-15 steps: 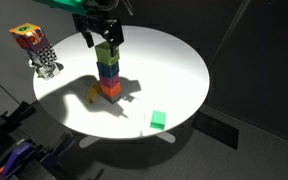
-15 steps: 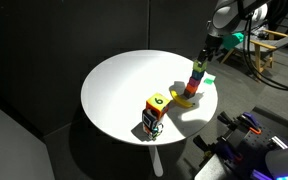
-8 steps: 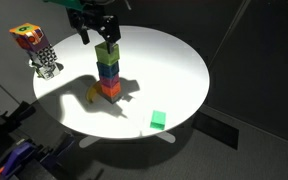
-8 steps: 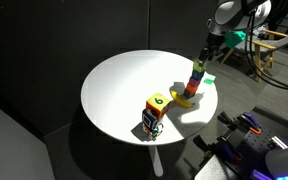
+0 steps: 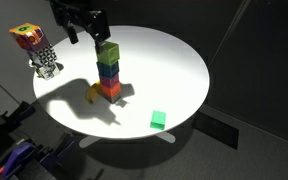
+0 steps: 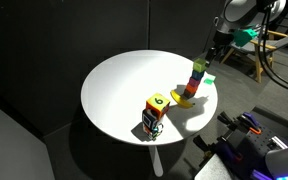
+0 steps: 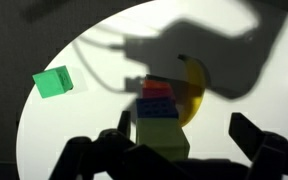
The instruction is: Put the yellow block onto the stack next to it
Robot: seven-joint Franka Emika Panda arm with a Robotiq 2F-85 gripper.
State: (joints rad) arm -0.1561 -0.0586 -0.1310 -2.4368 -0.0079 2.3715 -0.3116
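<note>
Gripper (image 5: pixel 85 28): jaws apart, holding nothing, above and beside the tower. Yellow block (image 5: pixel 107 51): topmost on the stack (image 5: pixel 108 78), sitting level. Placement judged complete; only the arm's retreat left. Banana-shaped piece (image 5: pixel 92 95) and green cube (image 5: pixel 158 120): lying separately on the table.

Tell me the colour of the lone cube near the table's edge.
The cube is bright green, clearest in wrist view.
</note>
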